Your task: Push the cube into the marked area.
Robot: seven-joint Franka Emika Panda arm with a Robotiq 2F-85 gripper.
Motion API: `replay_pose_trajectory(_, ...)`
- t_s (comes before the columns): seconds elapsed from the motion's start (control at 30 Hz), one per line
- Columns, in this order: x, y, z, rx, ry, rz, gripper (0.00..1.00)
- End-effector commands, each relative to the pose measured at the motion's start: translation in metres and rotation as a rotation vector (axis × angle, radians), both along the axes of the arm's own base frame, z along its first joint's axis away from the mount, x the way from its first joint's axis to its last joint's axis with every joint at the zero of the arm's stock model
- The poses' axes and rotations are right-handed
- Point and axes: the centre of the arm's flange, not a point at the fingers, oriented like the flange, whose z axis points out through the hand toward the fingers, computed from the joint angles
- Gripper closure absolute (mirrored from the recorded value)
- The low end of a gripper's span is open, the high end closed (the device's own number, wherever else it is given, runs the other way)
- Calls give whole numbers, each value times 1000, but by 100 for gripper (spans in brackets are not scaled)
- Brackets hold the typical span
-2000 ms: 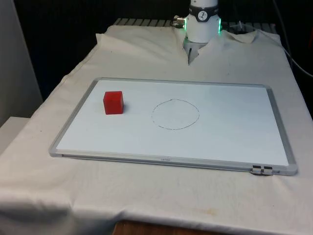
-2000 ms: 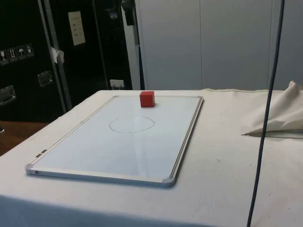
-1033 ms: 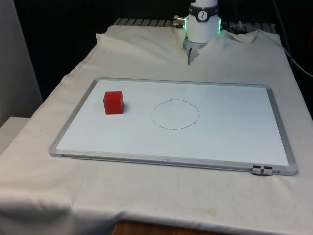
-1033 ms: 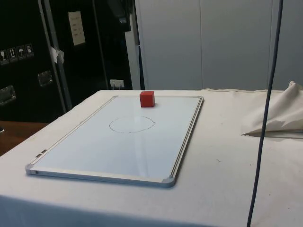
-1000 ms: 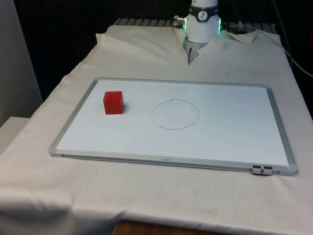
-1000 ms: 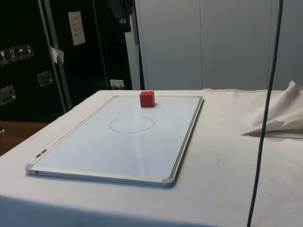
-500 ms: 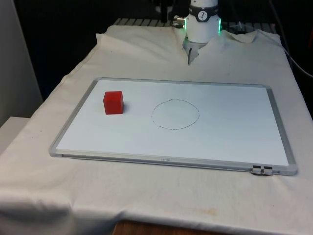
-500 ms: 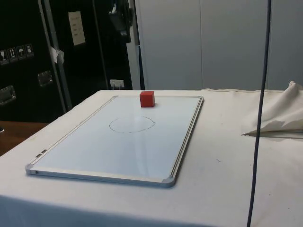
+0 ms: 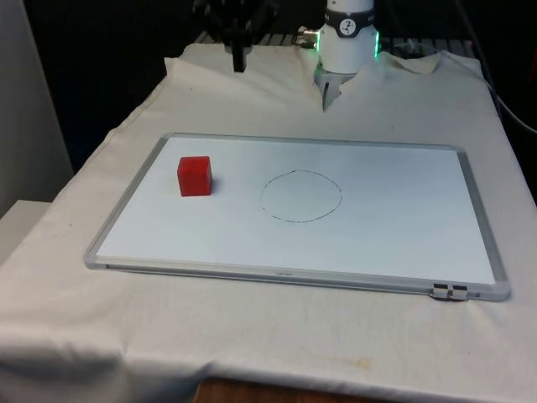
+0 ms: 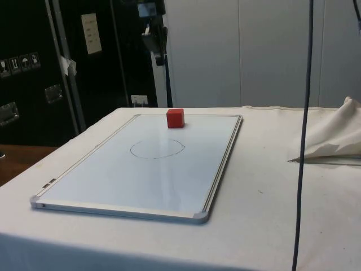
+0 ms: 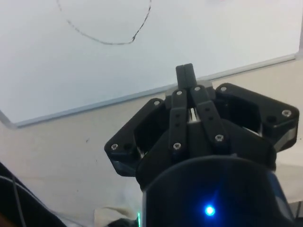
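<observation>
we see the red cube (image 9: 195, 175) resting on the whiteboard (image 9: 394, 227), near its edge on the front view's left and well apart from the drawn circle (image 9: 300, 196) at the board's middle. the black end effector (image 9: 239, 52) hangs high above the tabletop (image 9: 252, 92) beyond the board's far edge, its fingers (image 11: 185, 75) pressed together and holding nothing.
</observation>
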Motion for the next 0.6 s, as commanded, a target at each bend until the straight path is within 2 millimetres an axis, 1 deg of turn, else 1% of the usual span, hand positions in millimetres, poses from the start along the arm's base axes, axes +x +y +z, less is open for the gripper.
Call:
replay_pose_trajectory(0.0,0,-5,-5,7,-4,1,100)
replay_pose_trajectory(0.03,0,-13,-11,6,-1,-1,100)
replay_pose_trajectory(0.07,0,-10,-10,0,4,-1,100)
replay_pose_trajectory(0.27,-1,-33,-27,2,2,-12,100)
replay_pose_trajectory(0.3,-1,-40,-32,-1,1,-19,100)
replay_pose_trajectory(0.33,-2,-38,-31,-4,9,-19,100)
replay_pose_trajectory(0.57,-2,-61,-55,-6,-7,-46,100)
